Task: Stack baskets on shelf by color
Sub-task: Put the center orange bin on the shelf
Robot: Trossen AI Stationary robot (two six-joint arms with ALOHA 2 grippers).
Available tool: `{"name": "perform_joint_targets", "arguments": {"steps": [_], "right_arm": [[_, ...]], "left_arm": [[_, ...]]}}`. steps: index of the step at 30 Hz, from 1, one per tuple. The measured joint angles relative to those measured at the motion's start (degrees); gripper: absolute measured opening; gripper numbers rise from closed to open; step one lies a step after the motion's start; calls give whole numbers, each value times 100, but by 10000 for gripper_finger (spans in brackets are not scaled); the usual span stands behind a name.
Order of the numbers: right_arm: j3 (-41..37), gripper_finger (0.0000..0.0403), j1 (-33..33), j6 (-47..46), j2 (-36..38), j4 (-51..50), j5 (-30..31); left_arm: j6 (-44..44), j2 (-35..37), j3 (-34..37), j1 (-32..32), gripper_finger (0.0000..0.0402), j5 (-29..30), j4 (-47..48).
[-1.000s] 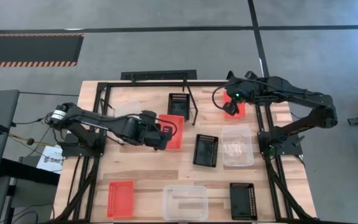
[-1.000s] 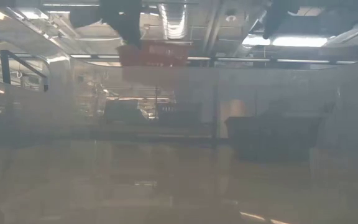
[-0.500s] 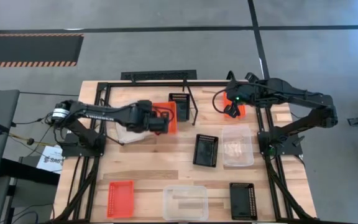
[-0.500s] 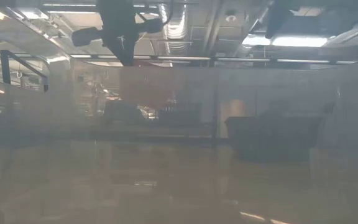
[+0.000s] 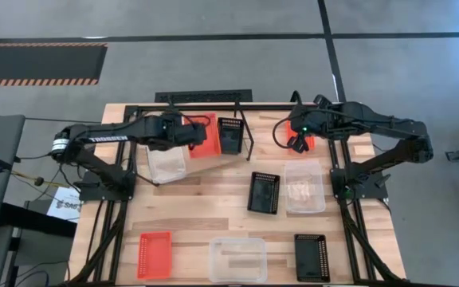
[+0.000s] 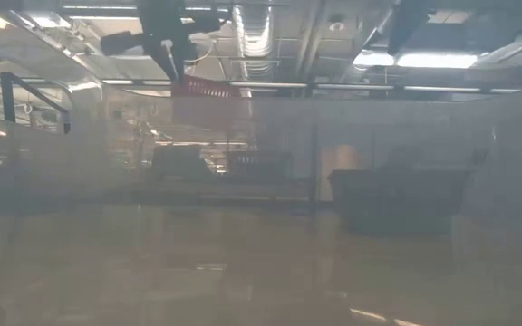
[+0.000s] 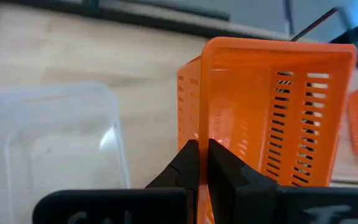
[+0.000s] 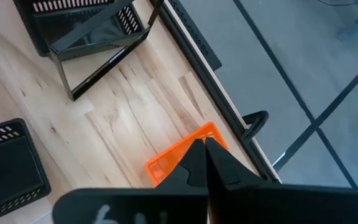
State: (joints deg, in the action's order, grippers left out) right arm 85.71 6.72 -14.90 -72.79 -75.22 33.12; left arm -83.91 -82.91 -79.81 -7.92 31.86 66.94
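Note:
My left gripper (image 7: 199, 155) is shut on an orange basket (image 5: 203, 135), carried above the far part of the table beside the black basket (image 5: 230, 135) on the shelf (image 5: 204, 96). A clear basket (image 5: 167, 163) lies below the left arm. My right gripper (image 8: 204, 155) is shut and empty above another orange basket (image 5: 306, 141) near the table's far right corner. On the tabletop lie a black basket (image 5: 264, 191), a clear basket (image 5: 304, 187), and along the near edge an orange (image 5: 154, 253), a clear (image 5: 237, 259) and a black basket (image 5: 311, 257). My left gripper pinches the rim of one side wall (image 7: 199, 127) of the orange basket between its two fingers. The basket is lifted clear and tilted, its slotted walls (image 7: 297, 124) standing away from the fingers. My right gripper hovers well above the orange basket.
The shelf's black wire uprights (image 5: 245, 127) stand between the two grippers. The black frame rails (image 5: 130, 151) run along the table's left and right sides. Bare wood (image 5: 205, 199) lies in the table's middle. The low view is hazy and shows the arms up high, the held orange basket and dark baskets below.
My left gripper has carried the orange basket from the table's middle toward the far edge and slightly left, up beside the black basket at the shelf. The basket has tipped on the way. The left gripper stays shut.

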Motion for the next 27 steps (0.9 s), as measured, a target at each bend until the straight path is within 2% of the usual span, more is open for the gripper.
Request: {"name": "perform_joint_targets", "arguments": {"steps": [2, 10, 19, 27], "right_arm": [[0, 3, 0, -14, 0, 17, 0], [0, 2, -195, -81, 0, 52, -2], [0, 2, -476, -274, 0, 62, -3], [0, 2, -562, -419, 0, 61, -4]], "left_arm": [[-9, -29, 3, -118, 0, -356, 77], [117, -76, 623, -479, 0, -1057, -153], [226, -72, 1019, -534, 0, -1312, -516], [227, -76, 1754, -530, 0, -1724, -1479]]}}
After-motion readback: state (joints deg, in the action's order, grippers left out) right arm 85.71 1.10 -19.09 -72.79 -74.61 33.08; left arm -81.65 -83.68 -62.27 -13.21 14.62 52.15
